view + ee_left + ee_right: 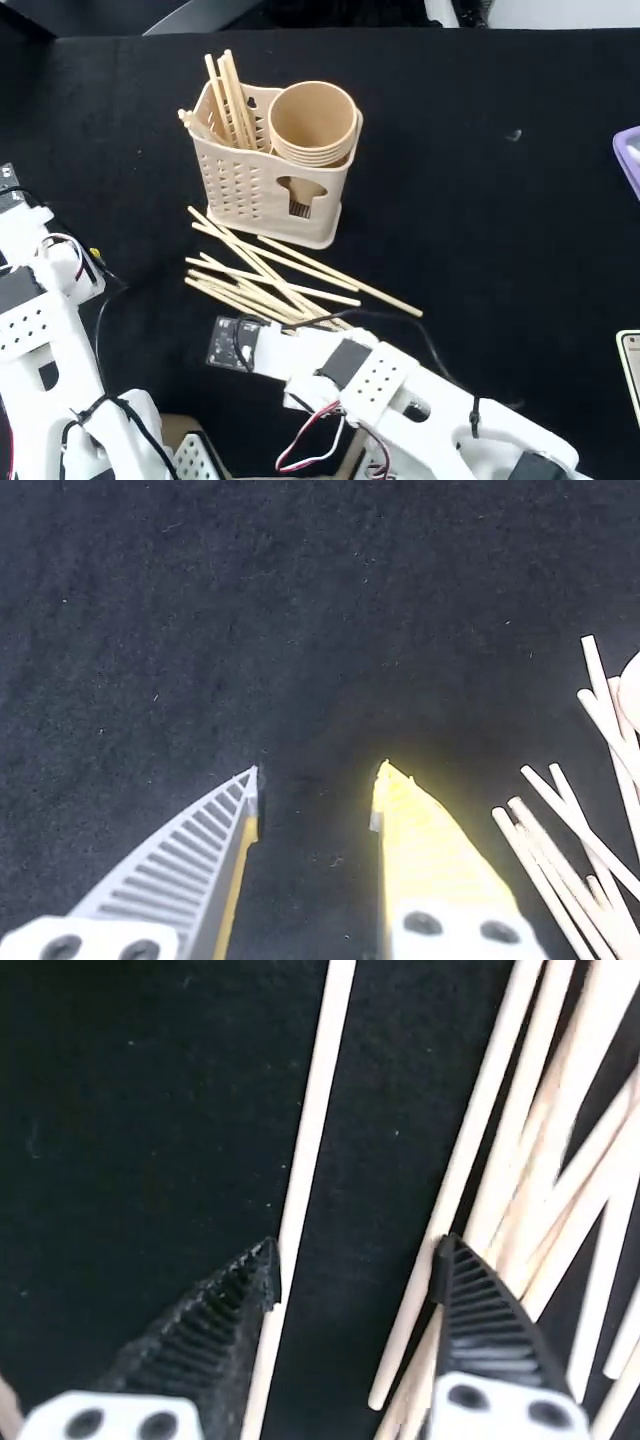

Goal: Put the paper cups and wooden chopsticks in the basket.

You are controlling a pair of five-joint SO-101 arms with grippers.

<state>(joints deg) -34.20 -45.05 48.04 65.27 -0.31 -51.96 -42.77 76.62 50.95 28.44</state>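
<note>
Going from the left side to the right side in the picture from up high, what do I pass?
left arm → upright chopsticks → cups → purple thing at the edge

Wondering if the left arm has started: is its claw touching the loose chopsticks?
Apart. The left wrist view shows the left gripper open over bare cloth, a dark gap between it and the loose chopsticks.

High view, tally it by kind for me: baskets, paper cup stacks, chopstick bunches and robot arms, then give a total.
Basket: 1
Paper cup stack: 1, in the basket
Chopstick bunches: 2, one standing in the basket, one lying loose in front of it
Arms: 2, left and right
Total: 6
</note>
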